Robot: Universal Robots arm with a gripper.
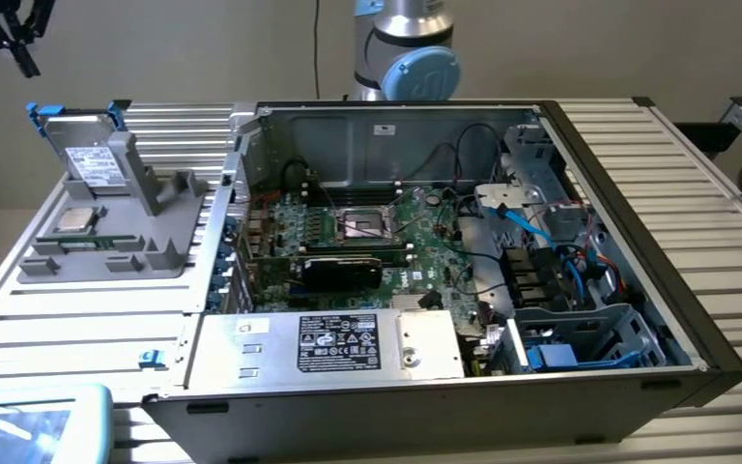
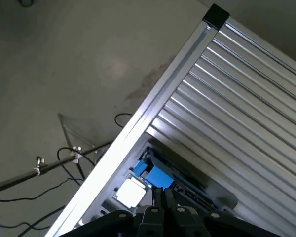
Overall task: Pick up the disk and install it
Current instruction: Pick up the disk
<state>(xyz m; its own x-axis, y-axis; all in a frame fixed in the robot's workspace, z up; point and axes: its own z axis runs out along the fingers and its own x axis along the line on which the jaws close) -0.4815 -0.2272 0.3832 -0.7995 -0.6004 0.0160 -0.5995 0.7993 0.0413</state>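
black gripper (image 2: pixel 163 195) clenched, empty | flat grey-metal disk with blue plastic frame (image 1: pixel 88 159) upright in grey plastic holder (image 1: pixel 152 246); well apart

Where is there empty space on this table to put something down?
Two bare patches: the ribbed table on the exterior view's right of the computer case, and the strip between the grey holder and the table's near edge, beside the case. Inside the case it is crowded: circuit board, cables, silver box.
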